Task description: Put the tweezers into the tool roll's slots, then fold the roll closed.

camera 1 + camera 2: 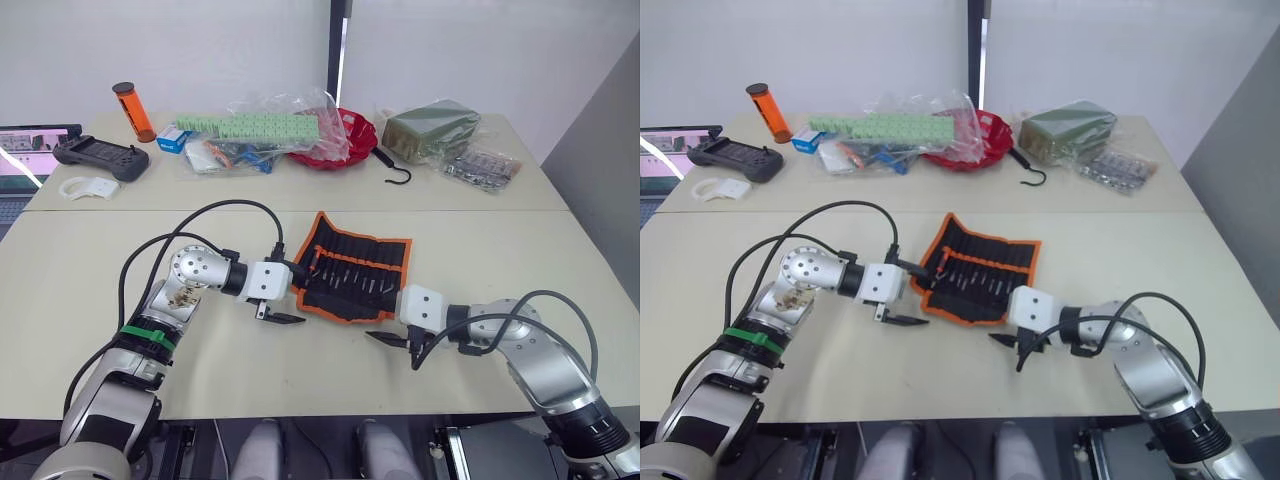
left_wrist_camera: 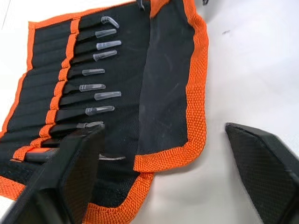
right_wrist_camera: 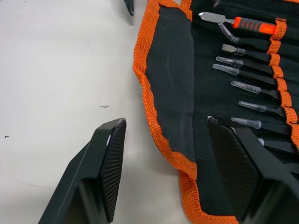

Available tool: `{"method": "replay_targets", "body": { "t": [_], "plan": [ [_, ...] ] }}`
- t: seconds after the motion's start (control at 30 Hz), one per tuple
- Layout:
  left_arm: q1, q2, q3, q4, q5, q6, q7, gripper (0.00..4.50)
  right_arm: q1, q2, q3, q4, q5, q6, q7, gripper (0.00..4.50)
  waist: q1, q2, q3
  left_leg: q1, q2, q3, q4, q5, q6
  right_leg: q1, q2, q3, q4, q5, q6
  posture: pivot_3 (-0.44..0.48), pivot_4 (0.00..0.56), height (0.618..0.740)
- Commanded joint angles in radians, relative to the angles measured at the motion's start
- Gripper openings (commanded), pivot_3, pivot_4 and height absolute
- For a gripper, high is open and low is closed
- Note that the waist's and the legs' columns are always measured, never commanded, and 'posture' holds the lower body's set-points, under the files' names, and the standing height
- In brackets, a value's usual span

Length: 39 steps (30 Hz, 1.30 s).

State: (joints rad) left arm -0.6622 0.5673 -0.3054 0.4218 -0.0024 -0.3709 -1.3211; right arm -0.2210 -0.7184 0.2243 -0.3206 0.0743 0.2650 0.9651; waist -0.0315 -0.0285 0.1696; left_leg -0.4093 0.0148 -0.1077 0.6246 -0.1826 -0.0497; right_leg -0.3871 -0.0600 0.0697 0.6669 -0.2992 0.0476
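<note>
The flat black fabric tool roll with orange trim (image 1: 352, 270) lies unrolled at table centre, slim black pointed tweezers (image 2: 96, 84) tucked side by side in its narrow black slots (image 2: 56, 93). Left gripper (image 1: 283, 303) sits at the roll's 9 o'clock edge, fingers spread wide, holding nothing. Right gripper (image 1: 390, 342) hovers at 5 o'clock, spread wide and empty, straddling the orange hem.

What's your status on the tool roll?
Left gripper and right gripper open, empty. Tool roll unfolded, tweezers slotted. Fold path clear.
</note>
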Motion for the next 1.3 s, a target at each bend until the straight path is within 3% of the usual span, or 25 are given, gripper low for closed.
{"method": "replay_targets", "body": {
  "t": [0.03,0.23,0.3,0.43,0.7,0.97,1.3],
  "plan": [
    [-0.033,-0.004,0.009,0.012,-0.004,-0.037,0.008,2.69,-0.002,0.001,-0.009,-0.020,-0.005,-0.021,-0.011,2.14,0.000,0.000,0.000,0.000,0.000,0.000,0.000,0.000,0.000,0.000,0.000,0.000,0.000,0.000,0.000,0.000,0.150,0.740],
    [-0.057,-0.019,0.005,0.045,0.002,-0.058,0.011,0.70,-0.012,0.009,0.007,-0.010,-0.021,-0.049,-0.006,0.11,0.001,0.000,0.000,0.000,0.000,0.000,0.000,0.000,0.000,0.000,0.000,0.000,0.000,0.000,0.000,0.000,0.150,0.740],
    [-0.056,-0.017,-0.005,0.036,0.003,-0.060,-0.006,0.04,-0.017,0.009,0.012,-0.003,-0.027,-0.057,-0.002,0.00,0.001,0.000,0.000,0.000,0.000,0.000,0.001,0.000,0.000,0.000,0.000,0.000,0.000,0.000,0.000,0.000,0.150,0.740],
    [-0.049,-0.007,-0.007,0.002,-0.021,-0.028,-0.046,0.01,-0.031,0.014,0.030,0.015,-0.041,-0.079,0.004,0.00,-0.001,0.000,0.000,0.000,0.000,0.000,0.001,0.000,0.000,0.000,0.000,0.000,0.001,0.000,0.000,0.000,0.150,0.740],
    [0.051,0.067,-0.002,-0.242,-0.133,0.277,-0.151,0.01,-0.053,0.024,0.048,0.048,-0.048,-0.106,0.021,0.00,-0.011,0.000,0.000,0.000,0.000,0.000,0.000,0.000,0.001,0.000,0.000,0.000,0.002,0.000,0.000,0.000,0.150,0.740],
    [0.145,0.129,-0.003,-0.378,-0.157,0.415,-0.170,0.01,-0.010,-0.006,0.012,-0.038,0.043,-0.048,0.086,0.00,-0.008,0.000,0.000,0.001,0.000,0.000,0.001,-0.001,0.001,0.000,0.000,0.000,0.004,0.000,0.000,0.000,0.150,0.740],
    [0.076,0.138,0.030,-0.262,-0.162,0.452,-0.134,0.01,-0.065,0.009,0.014,0.018,0.081,-0.008,0.102,0.00,-0.009,0.000,0.000,0.001,0.000,0.000,0.002,0.000,0.001,0.000,0.000,0.000,0.004,0.000,0.000,0.000,0.150,0.740]
  ]
}}
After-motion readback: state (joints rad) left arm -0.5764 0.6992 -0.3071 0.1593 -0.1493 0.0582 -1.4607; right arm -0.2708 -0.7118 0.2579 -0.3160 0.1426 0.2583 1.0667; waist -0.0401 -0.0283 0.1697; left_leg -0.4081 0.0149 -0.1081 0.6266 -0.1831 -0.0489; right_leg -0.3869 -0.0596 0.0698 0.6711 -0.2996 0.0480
